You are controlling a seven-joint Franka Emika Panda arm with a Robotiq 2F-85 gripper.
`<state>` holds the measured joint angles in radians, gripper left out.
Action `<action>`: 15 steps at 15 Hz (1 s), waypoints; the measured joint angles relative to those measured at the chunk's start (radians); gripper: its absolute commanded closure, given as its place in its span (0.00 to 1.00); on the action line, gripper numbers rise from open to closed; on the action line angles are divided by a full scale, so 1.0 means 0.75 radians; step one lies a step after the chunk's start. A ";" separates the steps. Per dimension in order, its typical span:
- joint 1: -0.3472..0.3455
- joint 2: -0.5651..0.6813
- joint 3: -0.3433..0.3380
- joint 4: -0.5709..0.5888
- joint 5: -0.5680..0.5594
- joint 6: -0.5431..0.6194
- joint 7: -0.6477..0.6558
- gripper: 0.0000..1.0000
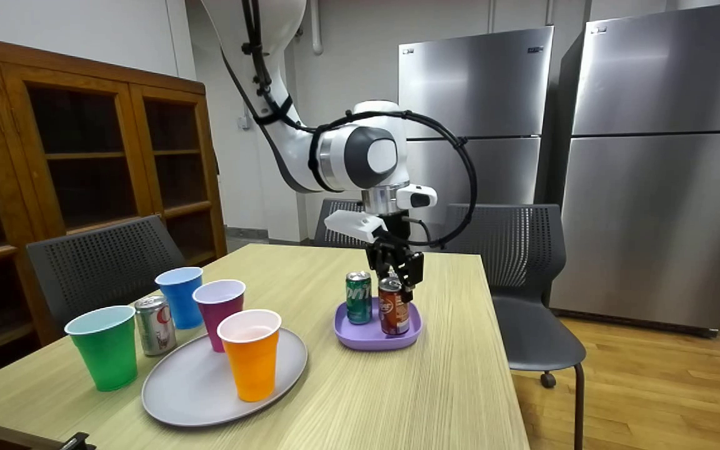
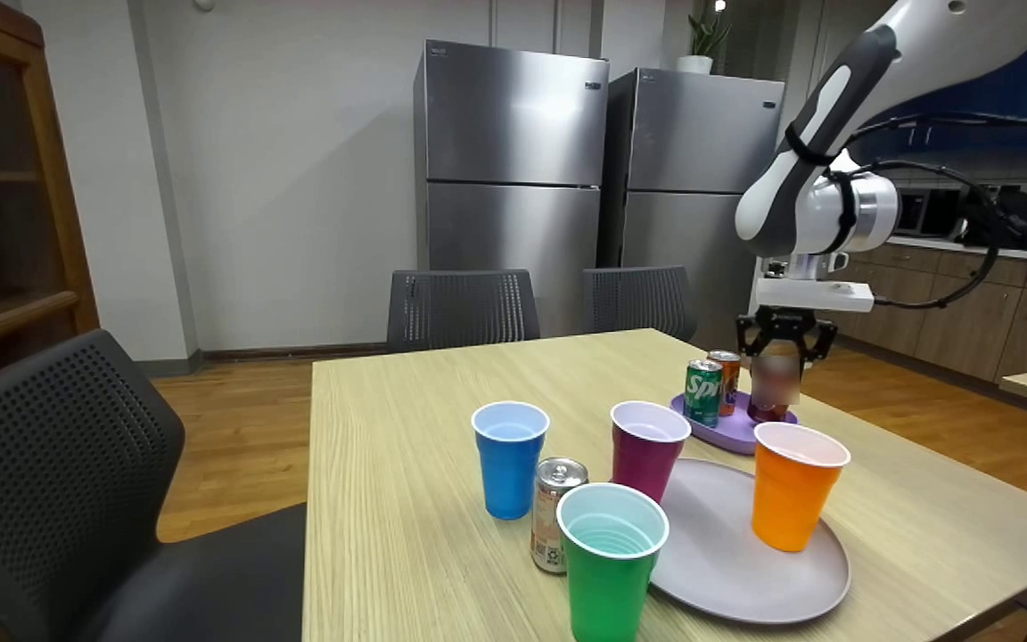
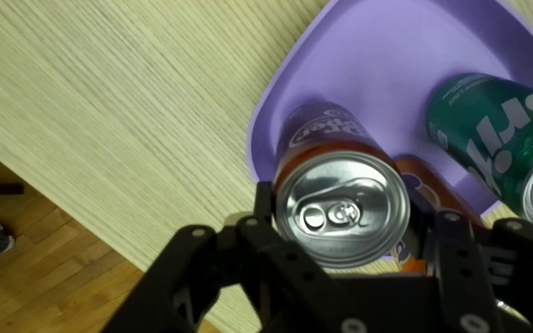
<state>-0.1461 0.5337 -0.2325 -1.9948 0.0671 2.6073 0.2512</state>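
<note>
My gripper (image 3: 340, 206) has its fingers closed round the top of a dark red Dr Pepper can (image 3: 329, 127), one finger on each side of the silver lid. That can is upright in a purple tray (image 3: 405, 51); its base sits low inside the rim, though contact with the tray floor cannot be made out. An orange can (image 3: 433, 185) is close beside it, partly hidden by the right finger. A green Sprite can (image 3: 484, 129) occupies the right of the tray, also visible in both exterior views. In an exterior view a blurred patch covers part of the held can (image 2: 767, 414).
A grey plate (image 1: 191, 387) carries an orange cup (image 1: 250, 356) and a purple cup (image 1: 219, 312). Beside it stand a green cup (image 1: 105, 353), a blue cup (image 1: 182, 300) and a silver can (image 1: 155, 325). The table edge runs near the tray, with a chair (image 1: 529, 312) beyond.
</note>
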 measured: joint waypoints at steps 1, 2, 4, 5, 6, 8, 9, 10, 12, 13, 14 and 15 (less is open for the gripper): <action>0.000 0.004 0.000 0.005 0.001 0.000 0.000 0.61; 0.000 0.008 0.000 0.009 0.002 0.000 0.000 0.52; 0.000 0.014 0.000 0.015 0.004 0.000 0.000 0.10; 0.000 0.017 0.000 0.018 0.005 0.000 0.000 0.05; 0.000 0.017 0.000 0.021 0.005 0.000 0.001 0.00; 0.000 0.017 0.000 0.029 0.005 0.000 0.001 0.00; 0.000 0.017 0.000 0.032 0.005 0.000 0.001 0.00; 0.000 0.017 0.000 0.036 0.005 0.000 0.001 0.00; 0.000 0.017 0.000 0.041 0.006 0.000 0.002 0.00; 0.001 0.017 0.000 0.043 0.006 0.000 0.002 0.00; 0.001 0.016 0.000 0.046 0.006 0.000 0.002 0.00; 0.002 0.013 0.001 0.047 0.006 0.001 0.002 0.00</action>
<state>-0.1449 0.5432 -0.2315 -1.9595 0.0717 2.6082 0.2524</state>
